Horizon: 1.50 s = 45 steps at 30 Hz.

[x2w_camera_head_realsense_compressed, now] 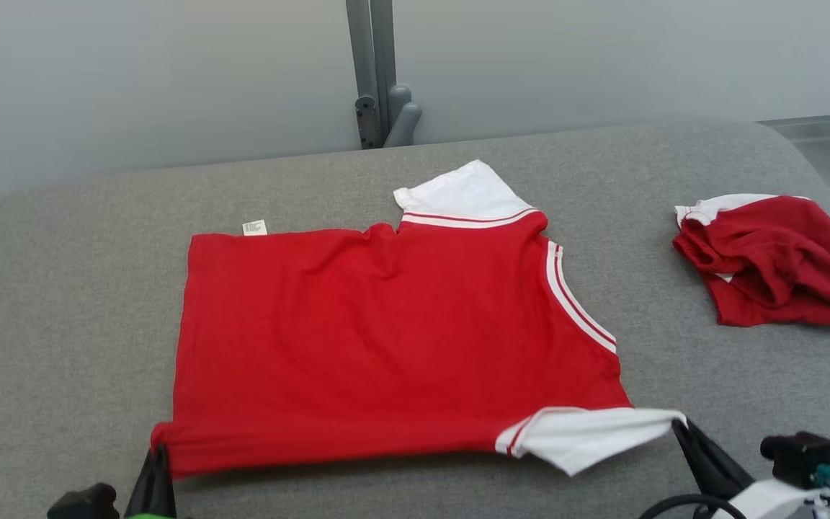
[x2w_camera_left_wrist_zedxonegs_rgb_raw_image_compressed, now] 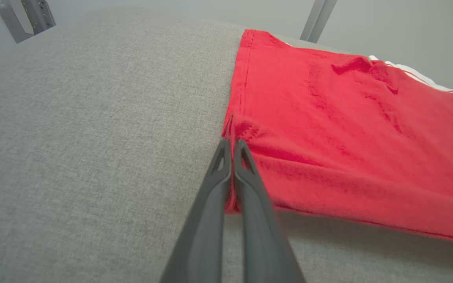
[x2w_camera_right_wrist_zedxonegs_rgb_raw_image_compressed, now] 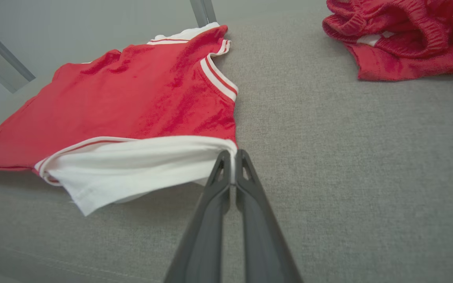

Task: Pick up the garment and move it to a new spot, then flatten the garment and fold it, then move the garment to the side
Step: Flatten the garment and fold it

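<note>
The grey padded surface (x2w_camera_head_realsense_compressed: 62,303) runs out ahead of both pairs of fingers, and the red garment (x2w_camera_head_realsense_compressed: 400,331) lies spread on it between them and beyond their tips, its near edge raised slightly and drawn taut from one grip to the other. Well off to the right of your right fingers sits a second, darker red garment (x2w_camera_head_realsense_compressed: 772,259) in a crumpled heap. Your right gripper (x2w_camera_right_wrist_zedxonegs_rgb_raw_image_compressed: 232,154) is closed tight on the end of the white sleeve (x2w_camera_head_realsense_compressed: 588,432), which sags just left of its tips. Your left gripper (x2w_camera_left_wrist_zedxonegs_rgb_raw_image_compressed: 232,143) is pinched shut on the red hem corner, with cloth bunched between the fingers. A small white label (x2w_camera_head_realsense_compressed: 254,228) pokes out at the far edge. This looks like the flattening step, or the start of the first fold. Next you would likely need to move both corners in step, keeping the edge tight so it does not wrinkle.
</note>
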{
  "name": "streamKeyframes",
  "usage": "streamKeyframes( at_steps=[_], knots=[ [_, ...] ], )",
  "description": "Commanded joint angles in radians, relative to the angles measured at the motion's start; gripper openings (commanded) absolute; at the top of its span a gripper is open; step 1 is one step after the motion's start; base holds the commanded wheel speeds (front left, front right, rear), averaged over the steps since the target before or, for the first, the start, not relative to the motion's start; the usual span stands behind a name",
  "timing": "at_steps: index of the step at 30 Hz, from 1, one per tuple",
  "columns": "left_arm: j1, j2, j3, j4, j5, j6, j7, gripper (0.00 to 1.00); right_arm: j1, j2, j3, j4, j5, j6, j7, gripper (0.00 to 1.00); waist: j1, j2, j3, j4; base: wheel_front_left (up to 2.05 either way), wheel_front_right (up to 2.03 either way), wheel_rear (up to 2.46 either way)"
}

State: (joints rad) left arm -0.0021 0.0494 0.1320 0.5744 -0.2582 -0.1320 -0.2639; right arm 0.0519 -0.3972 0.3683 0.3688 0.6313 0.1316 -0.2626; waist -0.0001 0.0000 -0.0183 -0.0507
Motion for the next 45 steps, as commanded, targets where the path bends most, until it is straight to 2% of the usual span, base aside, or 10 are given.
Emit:
streamKeyframes(
  at_steps=[1,9,18,27,28,29,30,35,38,45],
  knots=[
    [-0.043,0.005,-0.009,-0.032,-0.017,0.003,0.001,0.00,-0.053,-0.010,-0.012,-0.030,-0.005,-0.002,-0.003,0.00,0.0001,0.0000,0.035,0.023,0.00,0.00,0.00],
    [-0.171,0.005,-0.034,-0.052,-0.023,0.003,0.001,0.00,-0.258,0.004,-0.031,-0.018,-0.059,-0.002,-0.003,0.00,0.0001,0.0000,0.125,0.050,0.00,0.00,0.00],
    [-0.345,0.004,-0.068,0.032,0.014,0.003,0.001,0.00,-0.502,0.045,-0.006,0.142,-0.118,-0.002,-0.003,0.00,0.0001,0.0000,0.242,0.061,0.00,0.00,0.00],
    [-0.439,0.004,-0.069,0.077,-0.006,0.003,0.001,0.00,-0.627,0.080,-0.025,0.261,-0.168,-0.002,-0.003,0.00,0.0001,0.0000,0.319,0.060,0.00,0.00,0.00],
    [-0.445,0.004,-0.069,0.079,-0.010,0.003,0.001,0.64,-0.634,0.086,-0.027,0.283,-0.159,-0.002,-0.002,0.00,0.0001,0.0000,0.321,0.061,0.00,0.00,0.00],
    [-0.448,0.004,-0.067,0.074,-0.012,0.003,0.001,1.00,-0.645,0.090,-0.027,0.300,-0.154,-0.002,-0.003,0.43,0.0001,0.0000,0.324,0.061,0.00,0.00,0.00],
    [-0.449,0.004,-0.066,0.069,-0.012,0.003,0.001,1.00,-0.657,0.090,-0.028,0.307,-0.154,-0.002,-0.003,1.00,0.0001,0.0000,0.325,0.062,0.00,0.00,0.00],
    [-0.419,0.004,-0.049,0.011,-0.007,0.006,0.001,1.00,-0.639,0.089,-0.095,0.216,-0.176,-0.002,-0.003,1.00,0.0001,0.0000,0.318,0.062,0.00,0.00,0.00],
    [-0.373,0.004,-0.031,-0.055,-0.009,0.019,0.001,1.00,-0.564,0.108,-0.167,0.141,-0.201,-0.002,-0.002,1.00,0.0001,0.0000,0.295,0.059,0.00,0.00,0.00],
    [-0.238,0.004,-0.033,-0.124,-0.003,0.037,0.001,1.00,-0.380,0.151,-0.203,0.077,-0.241,-0.002,-0.003,1.00,0.0001,0.0000,0.216,0.043,0.00,0.00,0.00]
  ],
)
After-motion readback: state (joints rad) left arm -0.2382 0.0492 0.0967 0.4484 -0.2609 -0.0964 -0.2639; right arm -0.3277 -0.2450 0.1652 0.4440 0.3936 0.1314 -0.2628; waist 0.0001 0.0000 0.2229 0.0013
